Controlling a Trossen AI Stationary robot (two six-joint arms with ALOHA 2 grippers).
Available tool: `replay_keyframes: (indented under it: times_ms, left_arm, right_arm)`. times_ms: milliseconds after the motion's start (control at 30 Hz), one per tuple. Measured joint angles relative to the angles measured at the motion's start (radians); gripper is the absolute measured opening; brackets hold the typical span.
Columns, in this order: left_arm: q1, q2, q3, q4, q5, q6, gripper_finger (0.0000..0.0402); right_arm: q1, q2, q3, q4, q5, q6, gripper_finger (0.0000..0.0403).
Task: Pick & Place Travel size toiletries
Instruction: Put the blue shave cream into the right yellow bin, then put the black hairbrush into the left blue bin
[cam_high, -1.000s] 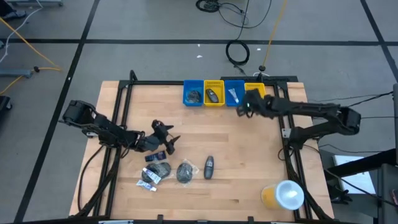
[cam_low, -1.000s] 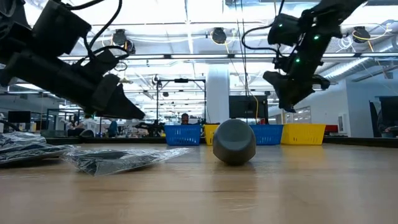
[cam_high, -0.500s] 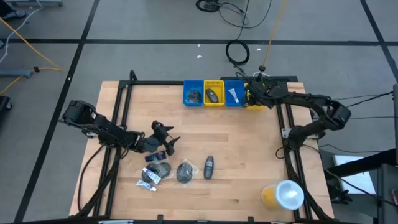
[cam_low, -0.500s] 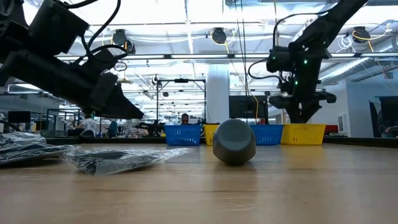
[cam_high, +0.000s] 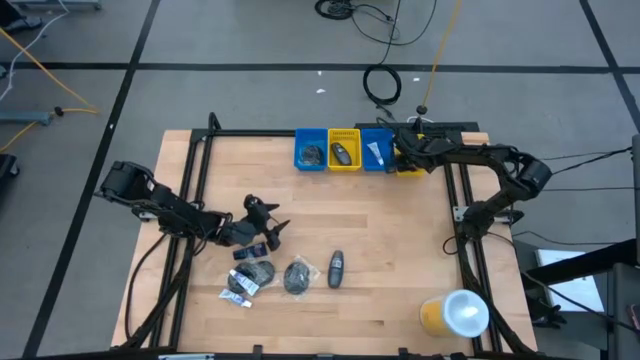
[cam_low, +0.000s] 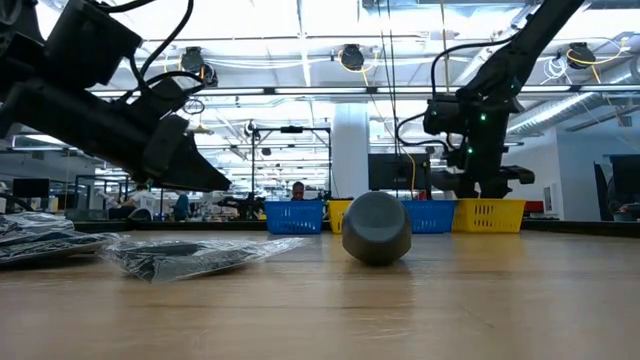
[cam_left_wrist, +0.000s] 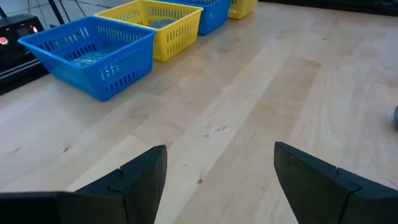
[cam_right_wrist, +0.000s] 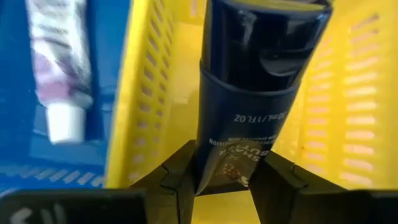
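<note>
My right gripper (cam_high: 404, 156) hangs over the yellow bin (cam_high: 410, 150) at the right end of the bin row, shut on a dark tube (cam_right_wrist: 255, 68). A white tube (cam_right_wrist: 59, 68) lies in the blue bin (cam_high: 376, 150) beside it. My left gripper (cam_high: 266, 226) stands open at mid-left, low over the table, with nothing between its fingers (cam_left_wrist: 217, 168). Near the front lie a dark bottle (cam_high: 336, 268), two clear-wrapped dark pieces (cam_high: 296, 276) (cam_high: 258, 270), two white tubes and a small dark item (cam_high: 250, 251). My right gripper pinches the dark tube between its two fingers at the labelled end (cam_right_wrist: 219, 171), opposite the cap. The fingers slant steeply down from above. The tube hangs below them, cap end (cam_right_wrist: 264, 37) downward inside the yellow bin's walls; whether it touches the bin floor I cannot tell.
Four bins stand in a row at the far edge: blue (cam_high: 311, 151), yellow (cam_high: 344, 150), blue, yellow; the first two hold dark items. A yellow cup with a white lid (cam_high: 456, 313) stands at the near right corner. A black frame (cam_high: 200, 160) borders the table.
My right gripper has carried the dark tube toward the far right, over the right-hand yellow bin, and has sunk down to the bin, tipping more steeply downward. It has stayed shut on the tube.
</note>
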Motion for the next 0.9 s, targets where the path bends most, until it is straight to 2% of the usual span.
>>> replay_keyframes:
  times_ms: [367,533,767,900]
  left_arm:
    - [-0.007,0.0,0.0,0.0,0.0,-0.003,0.0285]
    - [-0.007,0.0,0.0,0.0,0.001,-0.004,0.0285]
    - [-0.007,0.0,0.0,0.0,0.001,-0.006,0.0285]
    - [-0.008,0.0,0.0,0.0,0.002,-0.006,0.0285]
  right_arm:
    - [-0.008,-0.003,0.0,0.018,0.003,0.003,0.0193]
    - [-0.008,-0.019,0.0,0.047,0.004,-0.011,0.0206]
    - [0.063,-0.195,0.0,0.056,0.056,-0.052,0.0194]
    - [0.166,-0.315,-0.015,0.138,0.057,-0.114,0.0185]
